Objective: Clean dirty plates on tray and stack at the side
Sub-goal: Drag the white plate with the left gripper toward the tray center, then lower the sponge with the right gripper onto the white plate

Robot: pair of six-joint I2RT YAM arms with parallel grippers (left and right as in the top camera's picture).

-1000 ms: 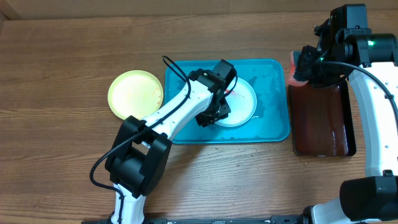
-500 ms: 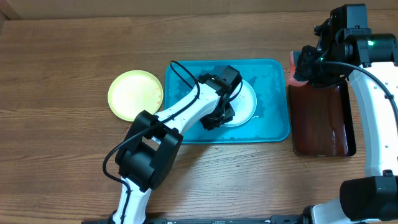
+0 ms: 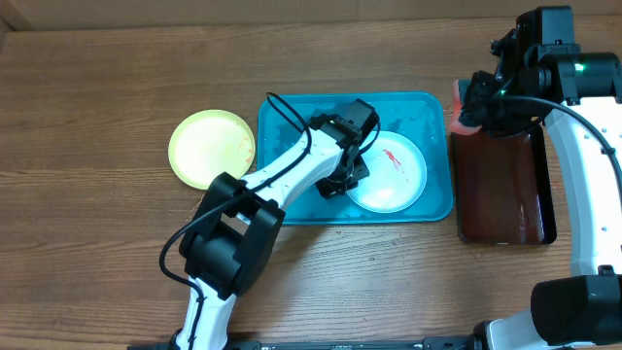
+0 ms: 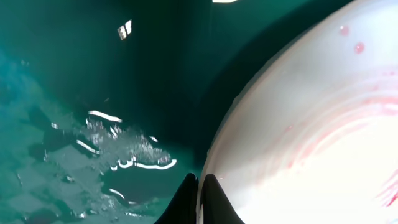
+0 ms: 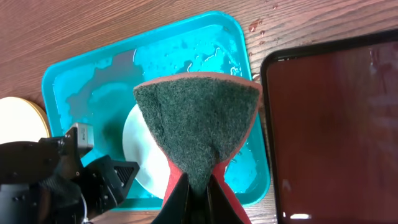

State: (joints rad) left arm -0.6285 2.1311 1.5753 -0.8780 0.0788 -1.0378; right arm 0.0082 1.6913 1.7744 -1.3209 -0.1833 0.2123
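Overhead, the blue tray (image 3: 292,112) lies in the middle of the wooden surface (image 3: 97,253). A white plate (image 3: 394,175) with a red smear lies flat in the tray's right half. The left gripper (image 3: 342,181) is down at the plate's left edge, and its black and white arm hides that edge and part of the tray from above. The left wrist view is very close. It shows only a curved bit of the plate with pink streaks and the wet tray floor beside it, and the rest of the plate is cut off. At the bottom of that view the jaws are closed tight. The thin rim of the plate runs down between their tips, so they seem to pinch it. The tips are dark and partly out of the picture. A yellowish plate (image 3: 212,148) sits on the surface just left of the tray, outside it. I cannot tell if it is one plate or a few on top of each other. In the right wrist view the right gripper (image 5: 198,202) has its jaws closed on a sponge (image 5: 199,124), red with a rough green face. The sponge fills the middle of that view and hides most of the white plate, so only a white strip shows on its left side. From overhead only a small pink corner of the sponge peeks out. It is held up over the top left corner of a dark red tray (image 3: 501,194) that lies just right of the blue tray.
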